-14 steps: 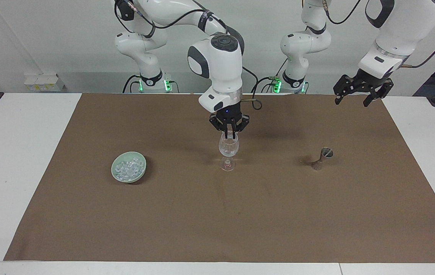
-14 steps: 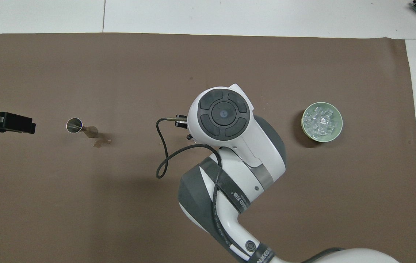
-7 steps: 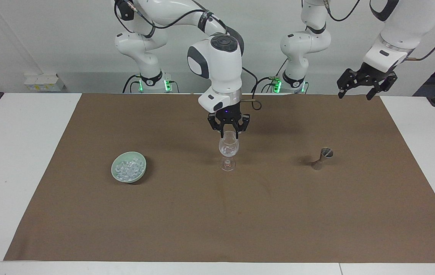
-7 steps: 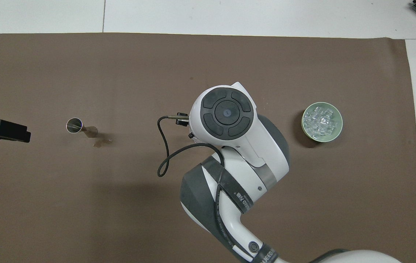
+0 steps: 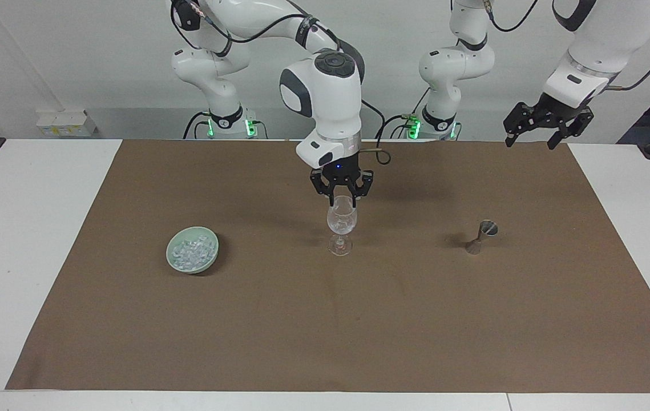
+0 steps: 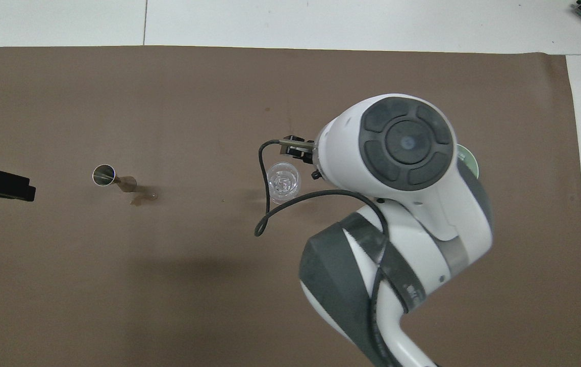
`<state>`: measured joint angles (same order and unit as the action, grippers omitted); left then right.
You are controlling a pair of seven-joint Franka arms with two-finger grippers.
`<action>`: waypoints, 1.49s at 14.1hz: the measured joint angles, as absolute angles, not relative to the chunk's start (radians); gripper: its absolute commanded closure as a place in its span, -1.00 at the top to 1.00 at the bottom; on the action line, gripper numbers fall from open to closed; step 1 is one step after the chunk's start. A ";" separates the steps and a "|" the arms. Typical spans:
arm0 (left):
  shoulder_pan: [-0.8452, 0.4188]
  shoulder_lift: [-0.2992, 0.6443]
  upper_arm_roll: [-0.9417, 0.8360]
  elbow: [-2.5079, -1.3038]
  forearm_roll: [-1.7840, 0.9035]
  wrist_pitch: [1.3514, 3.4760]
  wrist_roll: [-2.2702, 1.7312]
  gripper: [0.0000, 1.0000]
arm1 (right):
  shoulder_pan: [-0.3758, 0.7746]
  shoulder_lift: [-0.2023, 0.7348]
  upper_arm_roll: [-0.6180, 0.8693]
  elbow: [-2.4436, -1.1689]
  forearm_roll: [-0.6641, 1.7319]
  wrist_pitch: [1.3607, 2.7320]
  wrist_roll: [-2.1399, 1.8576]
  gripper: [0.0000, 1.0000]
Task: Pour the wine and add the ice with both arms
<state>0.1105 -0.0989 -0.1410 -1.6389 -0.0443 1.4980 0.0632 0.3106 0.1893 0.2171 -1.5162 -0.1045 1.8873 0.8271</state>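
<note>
A clear stemmed glass (image 5: 341, 222) stands mid-mat and holds a glinting bit of ice (image 6: 283, 183). My right gripper (image 5: 343, 201) hangs open and empty just above its rim. In the overhead view the right arm's wrist (image 6: 406, 142) is off the glass and covers most of the pale green bowl (image 6: 470, 159). That bowl (image 5: 210, 240) holds several ice chunks (image 5: 190, 251) toward the right arm's end. A metal jigger (image 5: 481, 237) stands upright toward the left arm's end; it also shows in the overhead view (image 6: 104, 175). My left gripper (image 5: 530, 142) is open, raised over the mat's corner.
A brown mat (image 5: 325, 319) covers the white table (image 5: 28, 228). A small wet mark (image 6: 140, 199) lies beside the jigger. The right arm's black cable (image 6: 264, 204) loops near the glass.
My right gripper has risen from the glass rim, and in the overhead view its wrist has swung toward the bowl, uncovering the glass. My left gripper has lifted and drawn back toward its end.
</note>
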 measured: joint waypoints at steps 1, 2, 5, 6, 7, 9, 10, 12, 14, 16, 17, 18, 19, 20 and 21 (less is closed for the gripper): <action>0.111 -0.100 -0.141 -1.639 -0.044 1.498 0.063 1.00 | 0.275 0.166 0.217 -1.516 -0.105 1.854 0.821 1.00; 0.110 -0.102 -0.141 -1.639 -0.044 1.498 0.063 1.00 | 0.238 0.141 0.216 -1.516 -0.105 1.820 0.805 1.00; 0.111 -0.106 -0.137 -1.638 -0.044 1.498 0.063 1.00 | 0.129 0.054 0.215 -1.516 -0.104 1.699 0.727 1.00; 0.111 -0.107 -0.134 -1.638 -0.044 1.498 0.063 1.00 | 0.102 0.025 0.215 -1.516 -0.104 1.646 0.706 1.00; 0.111 -0.109 -0.133 -1.638 -0.044 1.498 0.063 1.00 | 0.084 0.003 0.214 -1.516 -0.104 1.606 0.693 1.00; 0.111 -0.116 -0.132 -1.635 -0.044 1.498 0.063 1.00 | 0.059 -0.027 0.215 -1.517 -0.101 1.577 0.666 1.00; 0.111 -0.121 -0.132 -1.634 -0.044 1.498 0.063 1.00 | 0.046 -0.035 0.215 -1.517 -0.096 1.575 0.652 1.00; 0.111 -0.129 -0.131 -1.633 -0.044 1.498 0.063 1.00 | -0.002 -0.044 0.213 -1.517 -0.062 1.573 0.598 1.00; 0.111 -0.130 -0.131 -1.633 -0.044 1.498 0.063 1.00 | -0.060 -0.053 0.205 -1.517 -0.033 1.563 0.494 1.00; 0.111 -0.130 -0.131 -1.633 -0.044 1.498 0.063 1.00 | -0.083 -0.058 0.183 -1.516 -0.022 1.557 0.425 1.00; 0.111 -0.130 -0.131 -1.633 -0.044 1.498 0.063 1.00 | -0.085 -0.059 0.177 -1.514 -0.021 1.552 0.414 1.00; 0.111 -0.130 -0.131 -1.633 -0.044 1.498 0.063 1.00 | -0.085 -0.059 0.175 -1.509 -0.021 1.544 0.410 1.00; 0.111 -0.130 -0.131 -1.633 -0.044 1.498 0.063 1.00 | -0.085 -0.059 0.174 -1.498 -0.021 1.534 0.410 1.00; 0.111 -0.130 -0.131 -1.633 -0.044 1.498 0.063 1.00 | -0.083 -0.059 0.172 -1.488 -0.021 1.525 0.409 1.00; 0.111 -0.130 -0.131 -1.633 -0.044 1.498 0.063 1.00 | -0.073 -0.059 0.162 -1.483 -0.021 1.514 0.409 1.00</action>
<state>0.1105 -0.1300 -0.1307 -1.6328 -0.0443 1.4980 0.0631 -0.0732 -0.0586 0.1622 -1.4827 -0.0211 1.5139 0.4093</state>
